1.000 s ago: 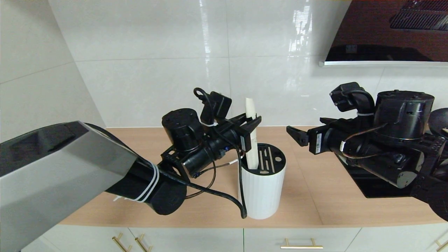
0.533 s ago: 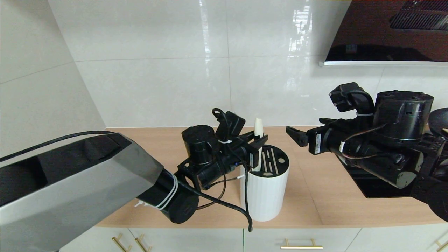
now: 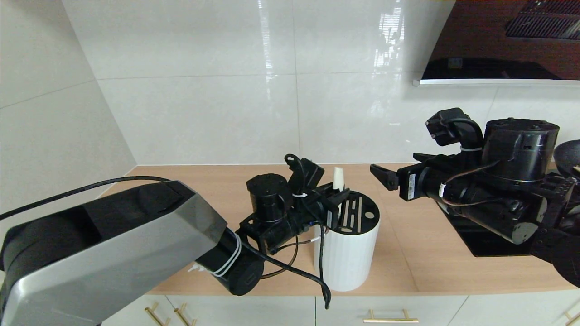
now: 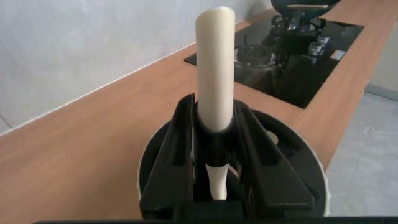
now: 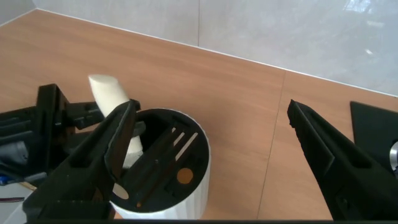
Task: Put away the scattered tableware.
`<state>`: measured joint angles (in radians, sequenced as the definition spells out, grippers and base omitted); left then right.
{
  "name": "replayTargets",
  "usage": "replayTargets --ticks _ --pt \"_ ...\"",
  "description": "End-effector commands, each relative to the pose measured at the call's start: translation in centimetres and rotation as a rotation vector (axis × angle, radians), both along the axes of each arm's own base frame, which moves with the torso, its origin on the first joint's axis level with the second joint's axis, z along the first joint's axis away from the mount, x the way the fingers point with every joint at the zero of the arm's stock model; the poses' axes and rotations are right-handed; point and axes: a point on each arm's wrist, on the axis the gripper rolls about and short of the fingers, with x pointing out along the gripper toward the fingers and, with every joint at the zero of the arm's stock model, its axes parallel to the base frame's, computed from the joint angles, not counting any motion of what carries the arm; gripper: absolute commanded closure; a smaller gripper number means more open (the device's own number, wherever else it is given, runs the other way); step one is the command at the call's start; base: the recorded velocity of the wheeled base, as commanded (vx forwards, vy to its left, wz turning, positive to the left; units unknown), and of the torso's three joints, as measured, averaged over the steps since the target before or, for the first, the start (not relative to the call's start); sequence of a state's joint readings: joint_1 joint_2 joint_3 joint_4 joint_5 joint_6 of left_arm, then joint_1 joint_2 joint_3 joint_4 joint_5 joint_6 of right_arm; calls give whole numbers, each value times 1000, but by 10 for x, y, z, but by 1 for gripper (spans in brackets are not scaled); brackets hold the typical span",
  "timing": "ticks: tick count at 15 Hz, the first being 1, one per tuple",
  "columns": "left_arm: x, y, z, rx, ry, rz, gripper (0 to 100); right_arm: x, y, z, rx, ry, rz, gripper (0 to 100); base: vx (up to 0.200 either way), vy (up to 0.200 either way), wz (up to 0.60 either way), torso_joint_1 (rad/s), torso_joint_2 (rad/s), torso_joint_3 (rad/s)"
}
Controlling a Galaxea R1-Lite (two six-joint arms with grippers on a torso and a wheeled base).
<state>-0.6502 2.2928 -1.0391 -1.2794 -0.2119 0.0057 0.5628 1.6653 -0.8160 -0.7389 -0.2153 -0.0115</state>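
A white ribbed cylindrical holder (image 3: 349,258) with a black slotted top stands near the wooden counter's front edge. My left gripper (image 3: 335,195) is shut on a cream-handled utensil (image 3: 338,174), which stands upright with its lower end down in a slot. In the left wrist view the handle (image 4: 214,56) rises between the fingers of the gripper (image 4: 214,111), above the holder's top (image 4: 298,155). My right gripper (image 3: 393,162) hangs open and empty to the right of the holder, a little above it. The right wrist view looks past that gripper (image 5: 211,109) at the holder (image 5: 193,202) and handle (image 5: 112,96).
A black cooktop (image 3: 480,244) is set into the counter (image 3: 199,181) at the right, under a dark range hood (image 3: 498,40). A dark pan (image 3: 570,156) sits at the right edge. White tiled wall runs behind. Bare counter lies left of the holder.
My left gripper has moved down and to the right with the utensil, which now sits deeper in the holder with less handle showing. The holder has shifted slightly right. The right arm is unmoved.
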Motion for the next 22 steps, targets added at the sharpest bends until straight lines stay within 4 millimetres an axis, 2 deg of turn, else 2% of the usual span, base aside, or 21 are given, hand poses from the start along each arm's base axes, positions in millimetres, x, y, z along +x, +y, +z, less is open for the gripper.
replayTargets --ticks 1,2,4,8,9,11,12,13,14,15,16,17,19,22 --pt "0 0 -1 1 1 6 100 0 0 -1 -2 1 -1 0 0 0 0 0 0 0" --pt "1 0 0 -3 -4 23 0 0 0 -1 -2 1 -1 0 0 0 0 0 0 0" --pt "1 0 4 -4 -31 30 0 0 0 -1 -2 1 -1 0 0 0 0 0 0 0" --pt "-7 3 29 -45 -132 41 0 0 0 -1 -2 1 -1 0 0 0 0 0 0 0" --pt "-7 4 30 -46 -133 43 0 0 0 -1 -2 1 -1 0 0 0 0 0 0 0" --pt "-41 30 99 -155 -250 68 0 -5 -3 8 15 -25 -1 0 0 0 0 0 0 0" --pt "-49 37 113 -179 -269 70 0 -7 -5 12 23 -38 -1 0 0 0 0 0 0 0" --pt "-79 65 146 -248 -292 74 0 -17 -12 23 40 -68 -8 0 0 0 0 0 0 0" --pt "-79 65 146 -248 -292 74 0 -17 -12 23 40 -68 -8 0 0 0 0 0 0 0" --pt "-109 107 158 -237 -287 131 0 -30 -34 31 54 -99 -97 0 0 0 0 0 0 0" --pt "-113 117 158 -227 -281 154 0 -34 -39 32 56 -105 -111 0 0 0 0 0 0 0" --pt "-135 153 151 -174 -238 239 0 -57 -62 36 72 -132 -152 0 0 0 0 0 0 0" --pt "-181 204 140 -149 -237 381 0 -103 -97 30 59 -179 -218 0 0 0 0 0 0 0" --pt "-261 243 126 -136 -252 515 0 -173 -136 9 16 -242 -311 0 0 0 0 0 0 0"
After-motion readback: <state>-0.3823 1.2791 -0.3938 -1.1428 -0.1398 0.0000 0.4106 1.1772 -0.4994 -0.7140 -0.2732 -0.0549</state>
